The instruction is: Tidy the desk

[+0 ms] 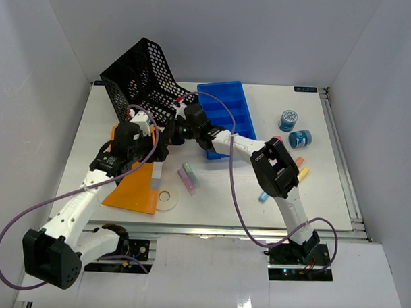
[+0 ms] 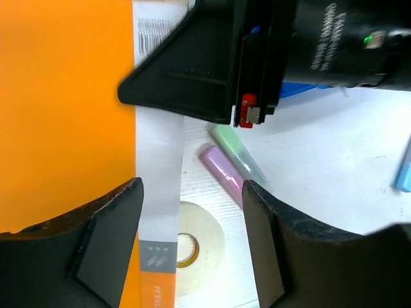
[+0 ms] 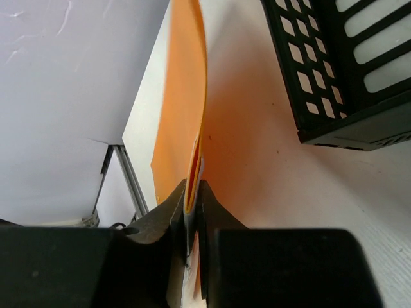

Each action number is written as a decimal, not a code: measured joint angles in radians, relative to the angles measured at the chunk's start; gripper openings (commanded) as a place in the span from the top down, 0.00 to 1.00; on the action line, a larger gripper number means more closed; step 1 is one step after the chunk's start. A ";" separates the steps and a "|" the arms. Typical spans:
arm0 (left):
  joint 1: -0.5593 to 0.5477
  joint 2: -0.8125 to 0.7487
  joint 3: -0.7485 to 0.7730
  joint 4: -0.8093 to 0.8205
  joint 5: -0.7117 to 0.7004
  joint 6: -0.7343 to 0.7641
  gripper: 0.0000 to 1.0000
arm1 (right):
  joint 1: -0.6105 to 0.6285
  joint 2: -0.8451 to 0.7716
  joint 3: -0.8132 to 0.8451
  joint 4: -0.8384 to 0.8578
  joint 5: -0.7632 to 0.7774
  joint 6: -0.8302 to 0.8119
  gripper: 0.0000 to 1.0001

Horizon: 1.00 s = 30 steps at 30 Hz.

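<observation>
The right hand (image 3: 191, 196) is clamped together on the edge of a thin orange card folder (image 3: 183, 96), close beside the black mesh file holder (image 3: 347, 70). The left hand (image 2: 191, 231) is held apart above the folder's pale spine strip and grips nothing.

The work is judged to be at an early stage. The large white tabletop (image 1: 224, 212), which spreads out from the arms' bases beneath everything, is strewn with loose items: a white tape roll (image 1: 167, 200), a pink highlighter (image 1: 189, 182) and a green one (image 1: 192, 172) touching it, two blue round tins (image 1: 288, 120) and several coloured markers (image 1: 302, 174) well apart on the right.

Nothing is seen inside the mesh holder, which is tilted, or in the blue plastic compartment tray (image 1: 227, 104) (its near end is hidden by the right arm). Filing the folder is judged to be the step in hand.
</observation>
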 measured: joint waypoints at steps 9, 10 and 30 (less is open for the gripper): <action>0.000 -0.226 0.007 -0.001 0.090 -0.021 0.12 | -0.061 -0.173 -0.088 0.039 -0.165 -0.156 0.92; 0.000 -0.246 0.008 -0.003 0.099 -0.023 0.11 | -0.068 -0.197 -0.097 0.051 -0.187 -0.168 0.92; 0.000 -0.470 0.034 -0.034 0.099 -0.089 0.08 | -0.349 -0.401 0.023 0.106 -0.411 -0.287 0.92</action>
